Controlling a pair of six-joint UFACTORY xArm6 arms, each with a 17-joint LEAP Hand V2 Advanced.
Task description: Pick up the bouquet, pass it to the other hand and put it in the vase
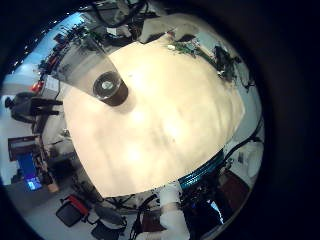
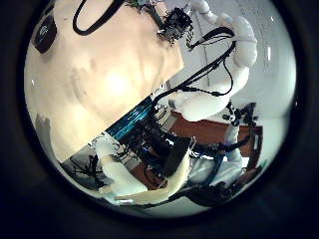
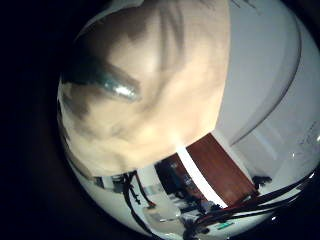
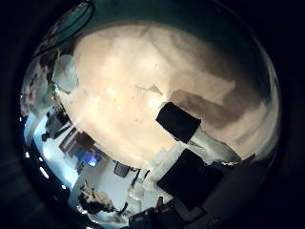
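Note:
The vase (image 1: 108, 88) is a round, open-topped pot standing upright on the cloth-covered table (image 1: 170, 120), near one edge. It also shows in the left thumb side palm view (image 2: 42, 35). I can make out the bouquet in the left little finger side palm view. My right hand (image 1: 185, 47) hangs over the far side of the table, away from the vase. It also shows in the left thumb side palm view (image 2: 179, 22). My left hand is high above the table.
The cloth (image 2: 100, 90) is creased and covers the whole table top. Desks, chairs and equipment (image 1: 35, 105) stand on the floor round the table. A wooden panel (image 3: 215, 165) stands beside the table. Parts of my right hand's own body (image 4: 178, 121) reach into its thumb side view.

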